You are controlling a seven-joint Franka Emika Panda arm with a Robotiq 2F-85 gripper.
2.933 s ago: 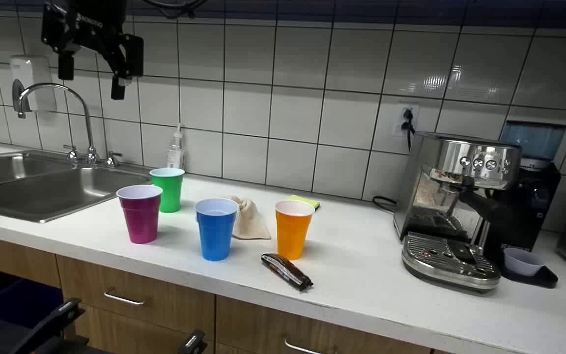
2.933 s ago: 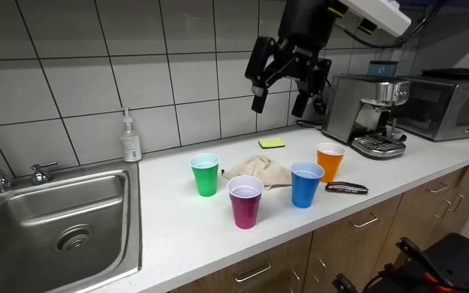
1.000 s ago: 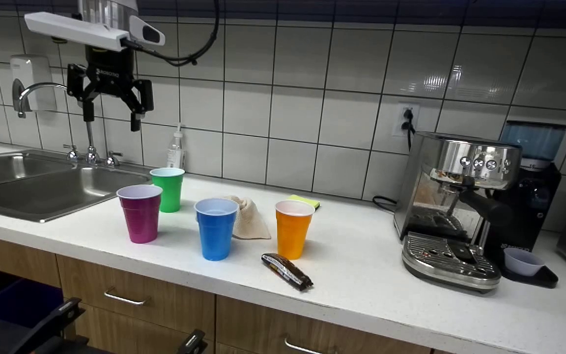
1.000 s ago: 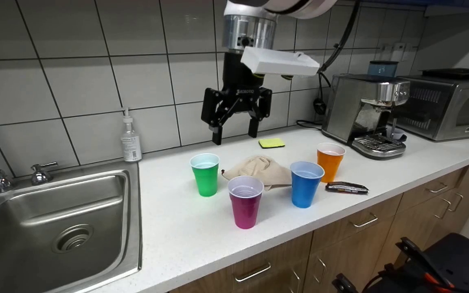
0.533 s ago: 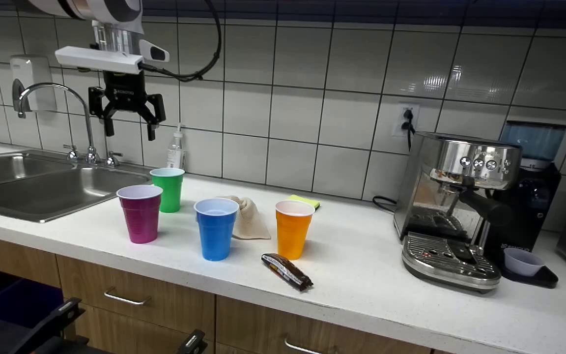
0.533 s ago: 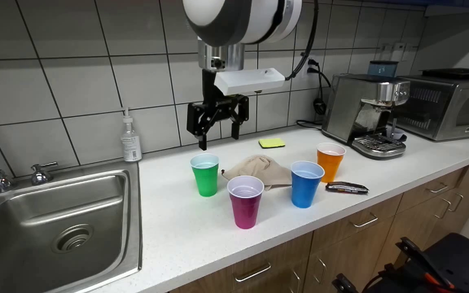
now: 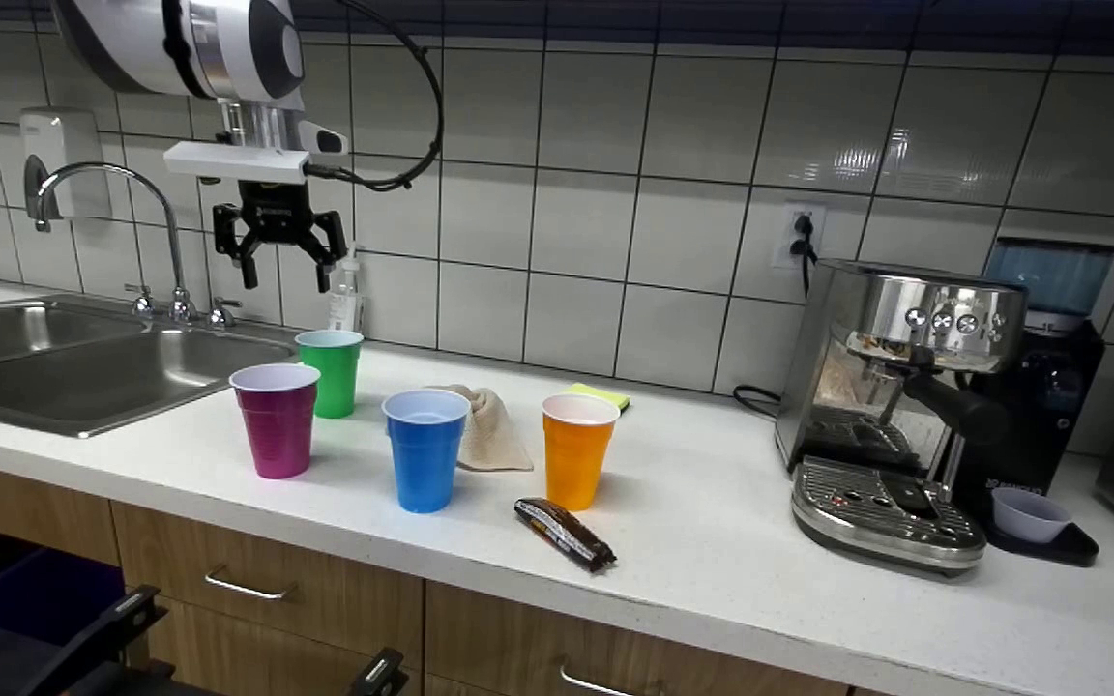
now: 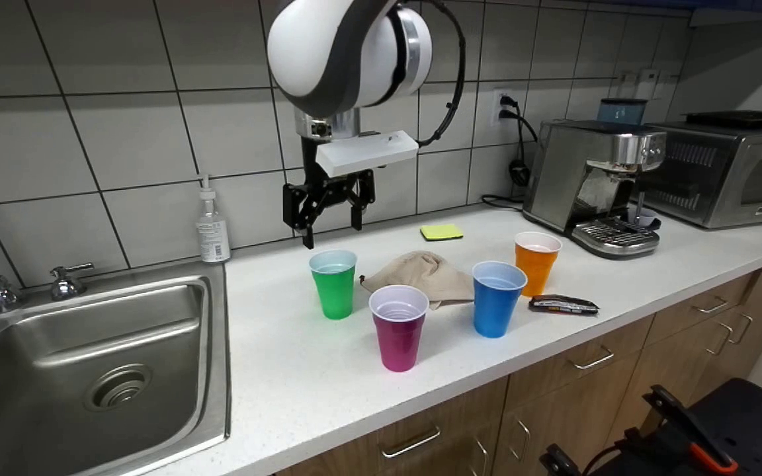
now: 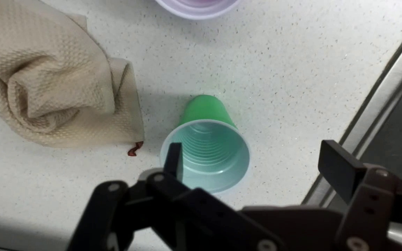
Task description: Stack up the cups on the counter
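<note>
Lower now: pincer (image 8: 332, 233) shifts over to the green cup (image 8: 336, 294)

Since half a second ago the robot arm (image 8: 348, 56) has come farther down and carried its pincer sideways toward the green cup, while all four cups sit just where they did. Both exterior views show the arm reaching in from the top, its last part hanging nearly straight down, with the fingers (image 9: 340, 170) aimed at the tabletop (image 7: 712, 522). Those fingers stand wide apart, their tips above the level of the green cup's rim. Seen from the wrist, one finger crosses in front of the cup's mouth and the opposite one shows against the edge of the sink (image 8: 219, 370), so the cup is off centre between them.

That green cup stands near the sink, upright, mouth facing up and base on the tabletop, its long axis vertical. The purple cup (image 7: 277, 430), blue cup (image 7: 425, 464) and orange cup (image 7: 576, 459) have the same pose: mouth up, narrowing toward the base, each apart from its neighbours. Purple is nearer the front edge than green; blue stands farther from the sink, and orange farthest of all.
</note>
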